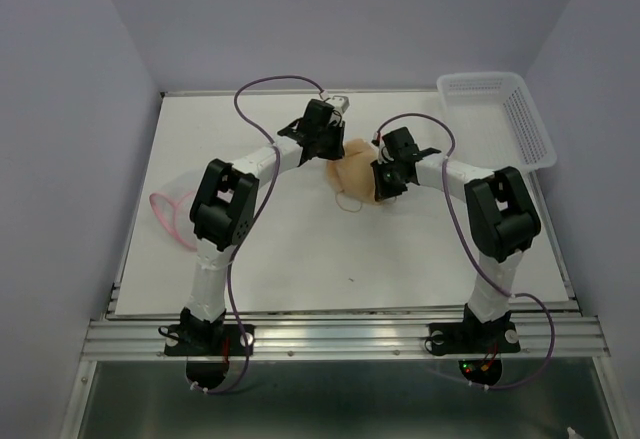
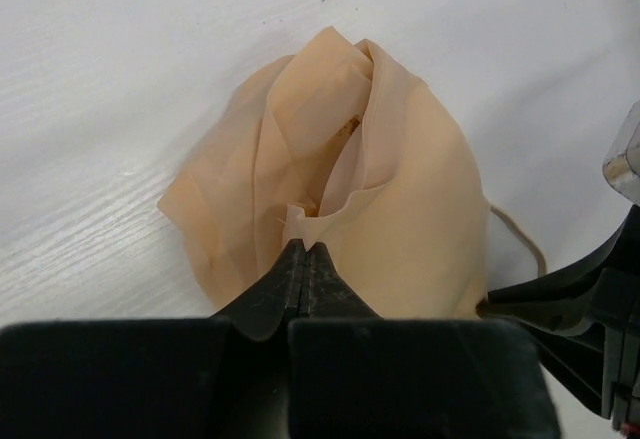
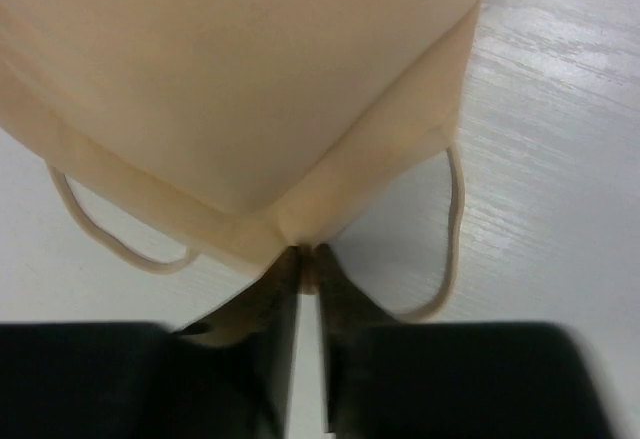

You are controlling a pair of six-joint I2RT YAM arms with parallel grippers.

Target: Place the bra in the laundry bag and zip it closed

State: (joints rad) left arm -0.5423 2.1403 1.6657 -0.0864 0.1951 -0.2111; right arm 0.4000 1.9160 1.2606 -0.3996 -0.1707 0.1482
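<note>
The tan-peach bra (image 1: 353,176) lies bunched near the table's middle, between my two grippers. My left gripper (image 1: 330,147) is shut on the bra's upper-left edge; in the left wrist view the closed tips (image 2: 304,249) pinch a fold of the bra (image 2: 400,199). My right gripper (image 1: 381,181) is shut on the bra's right edge; in the right wrist view the tips (image 3: 308,256) pinch its hem (image 3: 250,109), with thin straps (image 3: 452,229) hanging on both sides. The laundry bag (image 1: 172,209) shows only as a pink rim at the table's left edge, mostly hidden behind my left arm.
A white plastic lattice basket (image 1: 520,124) stands at the table's far right corner. The white table (image 1: 300,269) has grey walls on the left, back and right. Purple cables loop over both arms.
</note>
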